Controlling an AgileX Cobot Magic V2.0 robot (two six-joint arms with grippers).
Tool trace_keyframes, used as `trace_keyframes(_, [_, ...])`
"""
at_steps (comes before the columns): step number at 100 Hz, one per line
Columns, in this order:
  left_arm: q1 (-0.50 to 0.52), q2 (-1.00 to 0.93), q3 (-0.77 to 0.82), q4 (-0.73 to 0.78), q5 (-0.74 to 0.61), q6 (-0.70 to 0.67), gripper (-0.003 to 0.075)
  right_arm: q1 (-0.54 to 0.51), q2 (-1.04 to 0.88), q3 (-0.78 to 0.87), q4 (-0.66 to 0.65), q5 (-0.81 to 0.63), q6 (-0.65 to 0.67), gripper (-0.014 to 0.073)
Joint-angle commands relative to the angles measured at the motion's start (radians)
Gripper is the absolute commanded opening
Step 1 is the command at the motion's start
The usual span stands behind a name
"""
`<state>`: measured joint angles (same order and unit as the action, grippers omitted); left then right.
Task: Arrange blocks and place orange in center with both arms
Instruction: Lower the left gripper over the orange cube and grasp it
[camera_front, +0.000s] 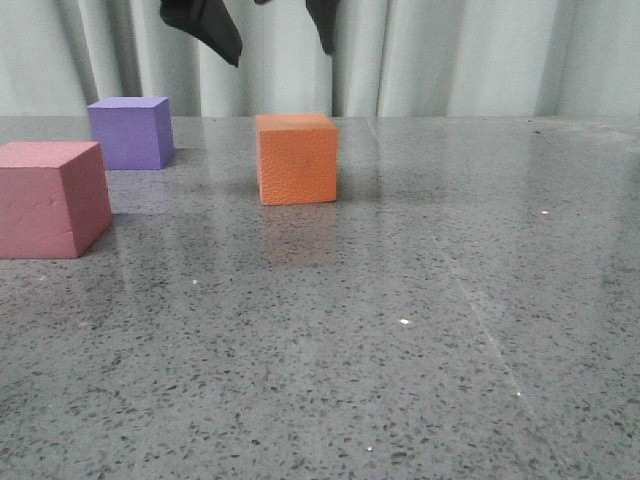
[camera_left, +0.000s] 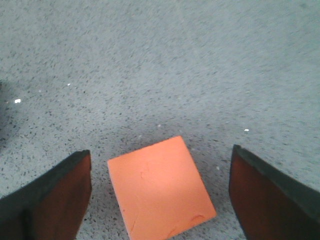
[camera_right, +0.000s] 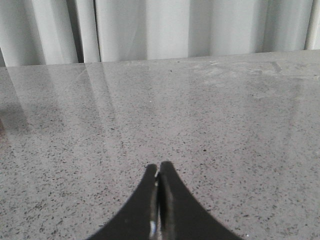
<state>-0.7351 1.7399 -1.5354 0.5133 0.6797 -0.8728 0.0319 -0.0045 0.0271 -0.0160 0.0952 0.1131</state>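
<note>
The orange (camera_front: 297, 160) cube stands on the table near the middle, a little to the back. The purple block (camera_front: 130, 132) sits at the back left, and the pink-red block (camera_front: 50, 200) is nearer, at the left edge of the front view. My left gripper (camera_front: 282, 57) hangs open above the orange cube without touching it. In the left wrist view the orange (camera_left: 160, 192) cube lies on the table below the left gripper (camera_left: 160, 152), between its wide-spread fingers (camera_left: 55, 200). My right gripper (camera_right: 159, 167) is shut on nothing, low over bare table, and is out of the front view.
The speckled grey table (camera_front: 420, 330) stretches to the front and right. A pale pleated curtain (camera_front: 450, 50) hangs behind the table's far edge.
</note>
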Motion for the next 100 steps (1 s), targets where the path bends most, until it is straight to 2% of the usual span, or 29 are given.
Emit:
trace_keyframes(1, [-0.015,-0.026,-0.057,0.044,-0.021,-0.026,0.0532,-0.003,0.008,-0.014,0.004,-0.081,-0.007,-0.0067])
trace_keyframes(38, [-0.016,-0.023,-0.058,0.037,-0.066,-0.028,0.0532,-0.003,0.008,-0.014,0.004,-0.081,-0.007,-0.0067])
trace_keyframes(57, [-0.016,0.01,-0.059,0.062,-0.01,-0.121,0.0532,-0.003,0.008,-0.014,0.004,-0.081,-0.007,-0.0067])
trace_keyframes(100, [-0.035,0.069,-0.059,0.065,0.044,-0.137,0.0532,-0.003,0.008,-0.014,0.004,-0.081,-0.007,-0.0067])
